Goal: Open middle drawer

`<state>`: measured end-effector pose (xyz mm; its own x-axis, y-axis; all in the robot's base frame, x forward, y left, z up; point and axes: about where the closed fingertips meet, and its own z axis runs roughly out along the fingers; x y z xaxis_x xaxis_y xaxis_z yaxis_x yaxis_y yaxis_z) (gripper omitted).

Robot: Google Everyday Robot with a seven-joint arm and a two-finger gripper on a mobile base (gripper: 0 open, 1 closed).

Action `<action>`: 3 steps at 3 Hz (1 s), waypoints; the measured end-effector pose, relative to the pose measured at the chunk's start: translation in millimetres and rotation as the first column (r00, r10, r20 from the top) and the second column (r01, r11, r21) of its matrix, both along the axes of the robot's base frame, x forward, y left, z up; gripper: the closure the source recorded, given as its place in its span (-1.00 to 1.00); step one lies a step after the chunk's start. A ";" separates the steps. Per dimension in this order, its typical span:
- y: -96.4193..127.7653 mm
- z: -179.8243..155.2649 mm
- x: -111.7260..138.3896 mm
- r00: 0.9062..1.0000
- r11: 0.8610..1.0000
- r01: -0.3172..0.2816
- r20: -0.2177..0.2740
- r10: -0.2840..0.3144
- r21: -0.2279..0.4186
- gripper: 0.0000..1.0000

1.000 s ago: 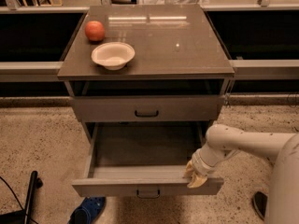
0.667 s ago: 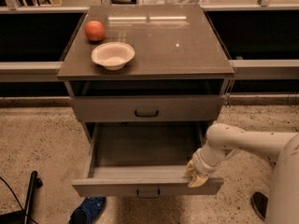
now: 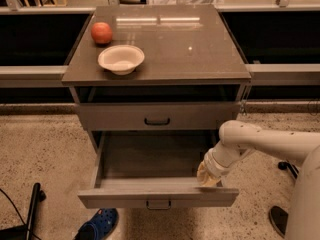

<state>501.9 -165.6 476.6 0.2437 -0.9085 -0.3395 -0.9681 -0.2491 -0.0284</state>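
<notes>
The middle drawer [image 3: 125,198] stands pulled out, the gripper [image 3: 208,178] at the right of its front rim, grip state I cannot tell; on the cabinet top [image 3: 195,51], a white bowl [image 3: 121,59] beside an apple [image 3: 101,32].

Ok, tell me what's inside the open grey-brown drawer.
Only bare floor shows inside the open grey-brown drawer. The gripper, at its front right edge, covers that corner; the drawer's own front hides the nearest strip.

No text, label, brand or number can be read anywhere.
</notes>
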 end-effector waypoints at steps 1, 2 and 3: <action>7.4 29.1 21.5 0.999 1.000 -0.015 0.035 0.015 -0.017 -0.37; 10.9 41.7 38.1 0.997 1.000 -0.015 0.070 0.016 -0.012 -0.36; 5.9 30.6 54.0 0.994 1.000 0.022 0.105 -0.024 0.017 0.12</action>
<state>556.0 -159.7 507.2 0.2579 -0.9091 -0.3272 -0.9650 -0.2254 -0.1343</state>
